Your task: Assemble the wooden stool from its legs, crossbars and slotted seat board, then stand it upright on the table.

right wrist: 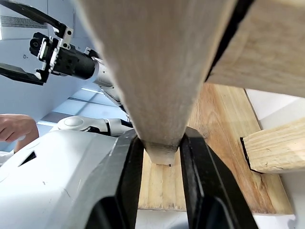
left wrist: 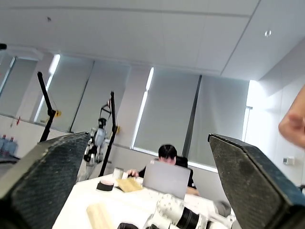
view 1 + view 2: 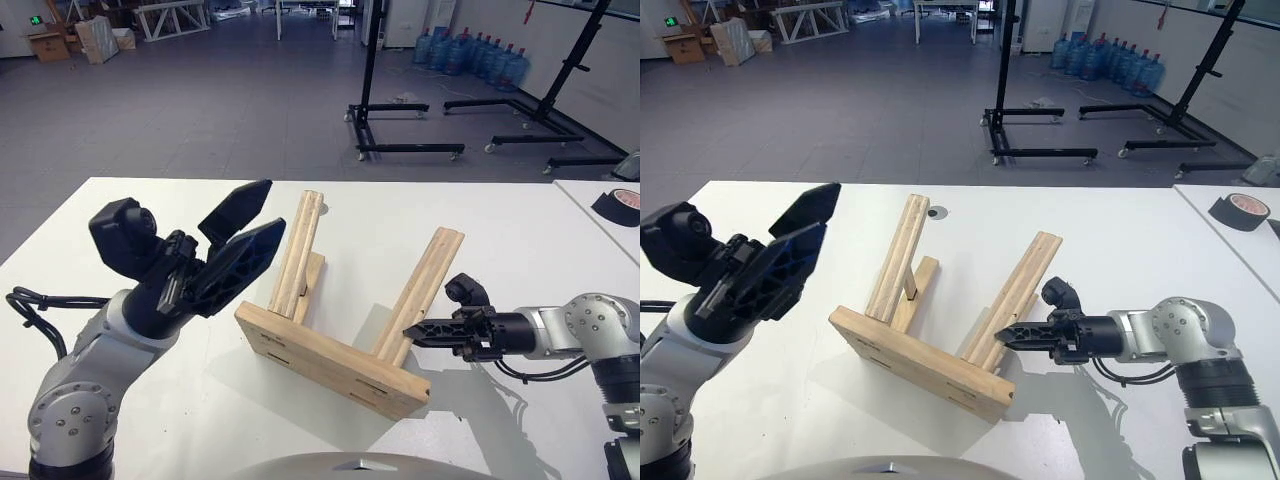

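Right wrist view shows me my right gripper (image 1: pixel 161 151) clamped on a right leg (image 1: pixel 157 71), close to where it meets the seat board (image 3: pixel 330 365). From the head, the pale wooden stool (image 3: pixel 920 365) lies tipped on the white table (image 3: pixel 150 200): one slotted board on edge nearest me, four legs in two pairs slanting away, the lower left leg behind the upper left one (image 3: pixel 300 245). My left gripper (image 3: pixel 272 205) hangs beside it, fingers spread wide, touching nothing. One tape roll (image 3: pixel 618 206) sits far right.
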You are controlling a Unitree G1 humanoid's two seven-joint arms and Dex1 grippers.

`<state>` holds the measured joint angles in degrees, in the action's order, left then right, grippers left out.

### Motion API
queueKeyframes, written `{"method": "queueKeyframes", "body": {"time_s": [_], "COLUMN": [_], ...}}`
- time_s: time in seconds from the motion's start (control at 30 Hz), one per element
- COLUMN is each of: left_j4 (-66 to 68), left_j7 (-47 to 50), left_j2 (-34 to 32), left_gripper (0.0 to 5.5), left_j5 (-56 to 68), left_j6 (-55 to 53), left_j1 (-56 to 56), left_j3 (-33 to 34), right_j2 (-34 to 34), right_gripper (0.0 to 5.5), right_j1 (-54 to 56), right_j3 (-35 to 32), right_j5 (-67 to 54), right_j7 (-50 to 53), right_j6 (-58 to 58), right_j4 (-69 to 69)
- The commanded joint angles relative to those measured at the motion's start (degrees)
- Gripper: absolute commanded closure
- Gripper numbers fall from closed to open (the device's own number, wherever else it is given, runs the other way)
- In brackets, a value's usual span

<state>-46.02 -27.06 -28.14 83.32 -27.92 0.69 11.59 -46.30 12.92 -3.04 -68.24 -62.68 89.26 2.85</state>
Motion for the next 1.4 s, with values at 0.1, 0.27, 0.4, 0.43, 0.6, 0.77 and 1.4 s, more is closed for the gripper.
{"method": "queueKeyframes", "body": {"time_s": [0.1,0.27,0.4,0.43,0.6,0.77,1.4], "left_j4": [2.85,4.1,14.45,17.05,25.84,34.19,44.78], "left_j7": [-3.93,-7.24,-21.89,-26.63,-39.03,-39.19,-47.52], "left_j2": [-2.45,-4.57,-16.34,-19.67,-28.5,-24.74,-15.6], "left_gripper": [0.95,0.95,0.95,0.95,0.95,0.95,0.95], "left_j5": [-4.89,-9.4,-18.47,-24.22,-47.52,-62.3,-67.51], "left_j6": [-1.34,-0.53,-0.34,0.97,10.58,20.09,29.67], "left_j1": [2.89,4.63,8.19,11.13,17.35,10.07,-2.1], "left_j3": [-0.92,1.28,8.74,8.31,0.76,-10.44,-22.98], "right_j2": [0.13,-5.97,-6.26,-4.95,0.06,0.03,8.08], "right_gripper": [3.09,2.21,2.03,2.03,2.03,2.03,2.03], "right_j1": [0.45,-3.53,-16.45,-18.51,-31.29,-37.61,-42.23], "right_j3": [-5.3,-5.53,-8.56,-9.15,-9.05,-4.29,4.44], "right_j5": [0.61,1.77,10.88,13.42,28.28,42.47,43.65], "right_j7": [3.18,-1.62,-3.28,-3.15,-2.95,-6.51,2.32], "right_j6": [-1.03,-3.64,-21.76,-26.98,-52.33,-73.76,-77.22], "right_j4": [-1.16,-6.02,-17.56,-19.43,-25.78,-21.27,-28.74]}}
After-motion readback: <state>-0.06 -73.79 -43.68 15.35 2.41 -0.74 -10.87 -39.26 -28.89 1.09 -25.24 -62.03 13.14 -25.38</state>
